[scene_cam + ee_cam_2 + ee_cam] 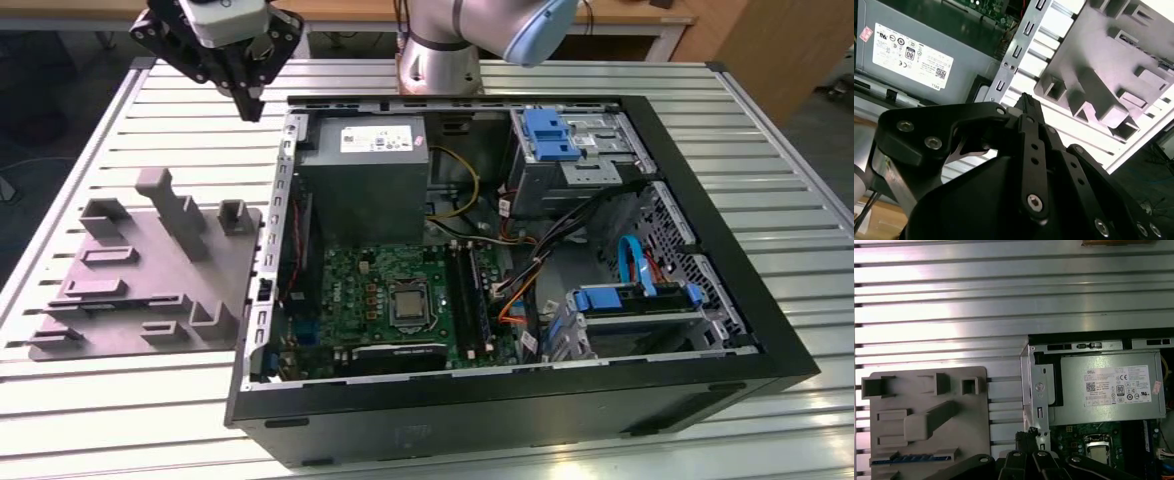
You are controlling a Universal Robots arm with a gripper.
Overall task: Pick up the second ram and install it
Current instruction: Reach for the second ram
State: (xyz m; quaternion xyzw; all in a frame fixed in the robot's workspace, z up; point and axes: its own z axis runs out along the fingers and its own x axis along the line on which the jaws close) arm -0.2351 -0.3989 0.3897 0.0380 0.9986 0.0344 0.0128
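Slotted in the grey fixture tray [134, 290] at the exterior view's left, the second ram [911, 458] looks light, stiff but fragile, best pinched by its long edges, while the empty gripper [250, 108] hangs clenched beside the open computer case [534, 405].

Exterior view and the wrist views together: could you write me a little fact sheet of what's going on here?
Pincer: shut, holding nothing, raised near the case wall on the exterior view's left.
Second ram: lying in a slot of the grey tray, not yet picked up.
Grey tray: on the slatted table, at the exterior view's left of the case.
Computer case: open, showing the power-supply box and motherboard.
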